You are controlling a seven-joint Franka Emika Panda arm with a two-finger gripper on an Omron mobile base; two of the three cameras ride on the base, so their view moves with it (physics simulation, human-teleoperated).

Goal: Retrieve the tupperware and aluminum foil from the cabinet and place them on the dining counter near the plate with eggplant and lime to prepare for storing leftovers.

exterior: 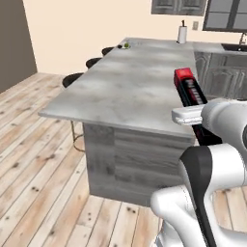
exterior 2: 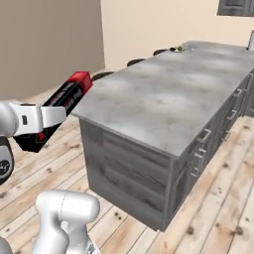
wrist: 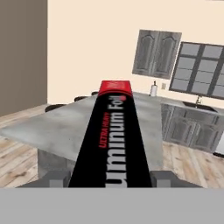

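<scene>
My gripper (wrist: 111,180) is shut on the aluminum foil (wrist: 109,131), a long black box with a red end that points away from the hand. The box (exterior: 189,88) hangs in the air off the near corner of the dining counter (exterior: 130,87), not touching it; the right base view has the box (exterior 2: 67,96) left of the counter (exterior 2: 168,94). A green speck, the lime (exterior: 126,46), lies at the counter's far end among small things too small to tell apart. I cannot make out the tupperware.
Black stools (exterior: 72,78) line the counter's left side above the wooden floor. A paper towel roll (exterior: 182,34) stands at the far right corner. Grey wall cupboards (wrist: 156,52) and a window (wrist: 199,70) are on the far wall, with base units below.
</scene>
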